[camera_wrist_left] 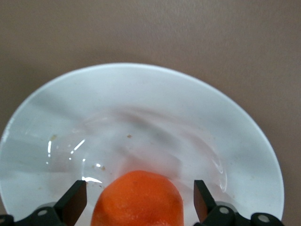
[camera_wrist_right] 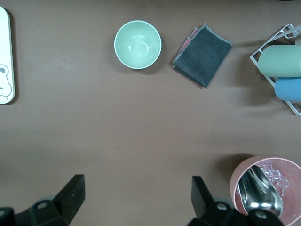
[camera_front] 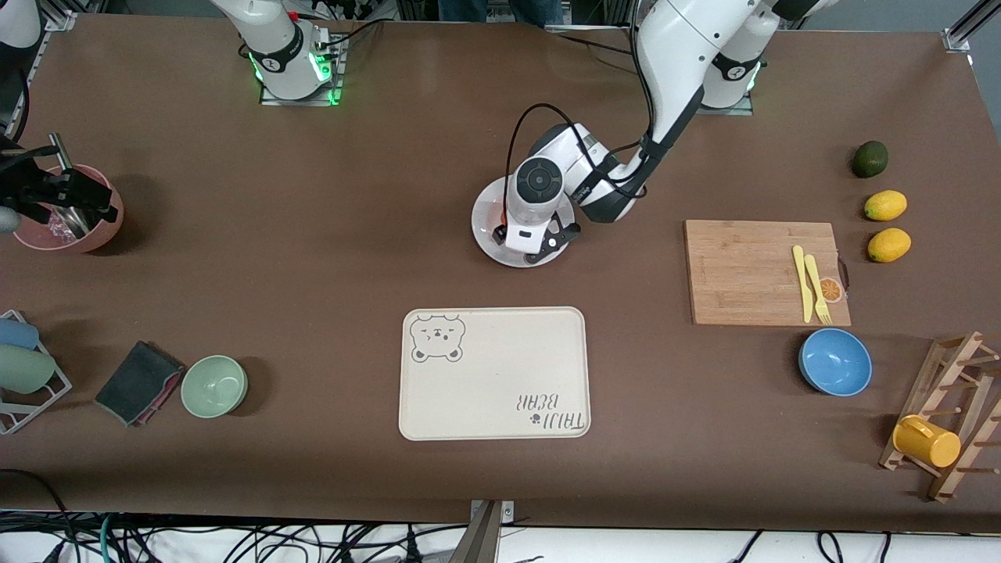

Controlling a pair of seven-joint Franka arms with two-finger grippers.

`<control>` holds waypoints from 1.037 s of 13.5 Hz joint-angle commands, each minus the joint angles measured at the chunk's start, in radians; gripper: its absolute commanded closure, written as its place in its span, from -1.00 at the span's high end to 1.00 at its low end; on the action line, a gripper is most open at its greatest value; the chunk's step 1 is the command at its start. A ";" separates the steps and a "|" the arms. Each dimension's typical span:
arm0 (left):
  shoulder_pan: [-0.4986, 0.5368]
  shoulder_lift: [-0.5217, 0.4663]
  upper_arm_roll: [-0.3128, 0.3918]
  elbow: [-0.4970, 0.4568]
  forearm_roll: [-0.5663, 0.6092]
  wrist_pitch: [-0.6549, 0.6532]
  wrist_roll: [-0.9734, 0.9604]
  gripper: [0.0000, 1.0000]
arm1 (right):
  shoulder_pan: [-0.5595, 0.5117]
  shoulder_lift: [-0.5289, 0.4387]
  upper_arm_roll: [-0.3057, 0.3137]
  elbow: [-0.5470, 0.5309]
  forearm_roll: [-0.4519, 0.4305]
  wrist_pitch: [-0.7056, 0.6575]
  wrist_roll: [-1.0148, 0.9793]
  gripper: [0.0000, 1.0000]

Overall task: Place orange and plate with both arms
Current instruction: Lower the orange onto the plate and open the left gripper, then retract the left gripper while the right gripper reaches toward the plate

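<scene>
Toward the right arm's end of the table, the right gripper [camera_front: 47, 191] hangs over a pink bowl [camera_front: 74, 211] holding a metal spoon, its fingers spread wide on nothing; this arm waits. Nearer the front camera lie a dark grey folded cloth [camera_front: 139, 381] and a pale green bowl [camera_front: 214, 385].

Midway along the table sits the round, glossy white plate [camera_front: 486, 234], with the cream rectangular bear-print tray [camera_front: 494, 373] nearer the camera. The left gripper [camera_front: 547, 242] is low over the plate. Its wrist view shows the small, round red-orange orange [camera_wrist_left: 137, 200] resting on the plate [camera_wrist_left: 141, 117] directly between the two black fingers [camera_wrist_left: 73, 200], which stand apart from its sides, so nothing is held.

The orange appears already set down, with the left arm by far the nearer; lifting straight up should clear it.

Toward the left arm's end lies a wooden cutting board [camera_front: 751, 270].
</scene>
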 commanded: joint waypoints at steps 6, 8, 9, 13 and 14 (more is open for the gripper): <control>0.155 -0.016 0.078 0.232 0.064 -0.338 0.100 1.00 | 0.001 -0.008 0.000 -0.003 -0.011 -0.003 -0.012 1.00; 0.233 -0.015 0.081 0.230 0.066 -0.338 0.228 1.00 | 0.002 -0.008 0.000 -0.003 -0.011 -0.003 -0.004 1.00; 0.274 -0.015 0.081 0.230 0.072 -0.338 0.285 1.00 | 0.002 -0.007 0.000 -0.003 -0.011 -0.003 0.000 1.00; 0.438 -0.051 0.081 0.232 0.118 -0.413 0.549 1.00 | 0.001 0.010 -0.001 -0.008 -0.007 -0.019 0.005 1.00; 0.478 -0.053 0.081 0.232 0.122 -0.418 0.622 1.00 | 0.001 0.027 -0.001 -0.006 -0.001 -0.049 0.006 1.00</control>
